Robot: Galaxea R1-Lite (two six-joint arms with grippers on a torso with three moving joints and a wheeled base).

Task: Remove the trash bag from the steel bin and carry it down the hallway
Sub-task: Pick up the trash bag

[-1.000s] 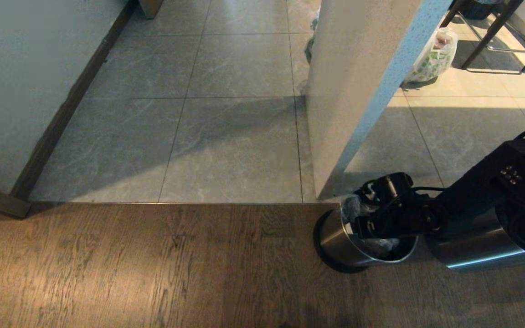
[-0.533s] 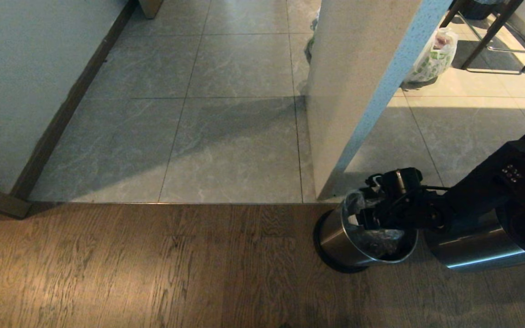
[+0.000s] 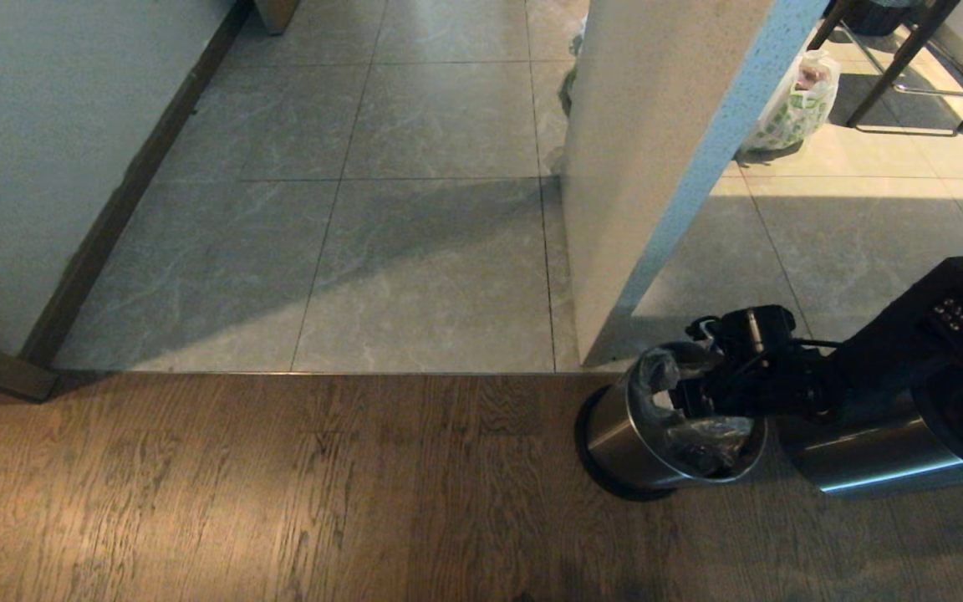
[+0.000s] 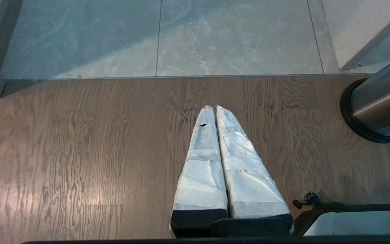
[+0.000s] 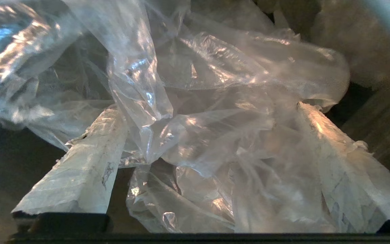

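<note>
1. Head view: right gripper (image 3: 686, 393) sat at the mouth of the steel bin (image 3: 615, 435), which stood on the wood floor (image 3: 281, 485) by the wall corner (image 3: 657, 167).
2. Right wrist view: fingers (image 5: 80, 176) spread wide; the trash bag (image 5: 195, 112) lay crumpled between and over them, not pinched.
3. Left wrist view: left gripper (image 4: 215, 108) had its fingers pressed together, empty, above the floor, well apart from the bin.
</note>
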